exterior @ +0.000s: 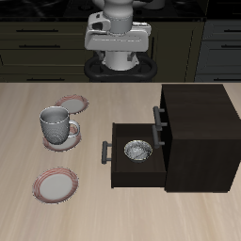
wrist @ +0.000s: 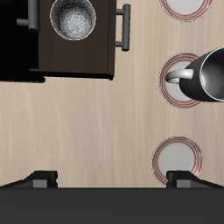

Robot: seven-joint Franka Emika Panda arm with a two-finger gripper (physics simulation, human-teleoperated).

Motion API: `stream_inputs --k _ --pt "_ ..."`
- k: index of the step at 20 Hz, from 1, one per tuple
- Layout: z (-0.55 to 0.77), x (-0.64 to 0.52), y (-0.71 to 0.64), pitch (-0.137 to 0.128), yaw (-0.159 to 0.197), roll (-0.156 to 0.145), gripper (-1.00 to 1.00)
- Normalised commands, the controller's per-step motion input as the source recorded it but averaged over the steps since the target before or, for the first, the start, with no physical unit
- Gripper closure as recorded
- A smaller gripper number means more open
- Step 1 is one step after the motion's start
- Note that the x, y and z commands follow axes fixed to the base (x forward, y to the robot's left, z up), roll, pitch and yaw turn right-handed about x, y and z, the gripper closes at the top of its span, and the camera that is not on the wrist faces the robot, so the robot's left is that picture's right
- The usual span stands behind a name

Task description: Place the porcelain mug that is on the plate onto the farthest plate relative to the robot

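Note:
The porcelain mug (exterior: 55, 122) stands upright on the plate (exterior: 66, 139), the middle one of three alike in a row; its handle points toward the drawer. The farthest plate (exterior: 56, 184) lies bare near the table's front edge. My gripper (exterior: 115, 42) hangs high at the table's back, well away from the mug, open and empty. In the wrist view the mug (wrist: 208, 74) sits on its plate (wrist: 175, 96), the farthest plate (wrist: 186, 7) is cut off by the frame edge, and my gripper (wrist: 112, 181) has its fingers spread wide.
A third bare plate (exterior: 71, 102) (wrist: 178, 159) lies nearest the robot. A dark cabinet (exterior: 193, 132) stands beside the plates with its drawer (exterior: 122, 168) pulled open, holding a small patterned grey bowl (exterior: 137, 151) (wrist: 73, 17).

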Motion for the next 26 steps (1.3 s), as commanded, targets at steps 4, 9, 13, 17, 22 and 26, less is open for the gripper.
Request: stream_inputs --k 4,9,13,17,22,26 --pt "-0.04 0.13 -0.2 0.019 -0.002 -0.014 -1.0" --pt "0.0 0.08 -0.16 0.009 0.044 0.061 -1.0" --pt "0.16 0.08 -0.26 -0.031 0.001 0.028 -1.0" --pt "0.09 0.1 -0.45 -0.066 0.026 -0.044 -1.0" --pt "-0.04 0.11 -0.54 -0.056 0.02 -0.093 -1.0" --pt "-0.01 0.06 -0.54 -0.054 -0.056 -0.074 -1.0"
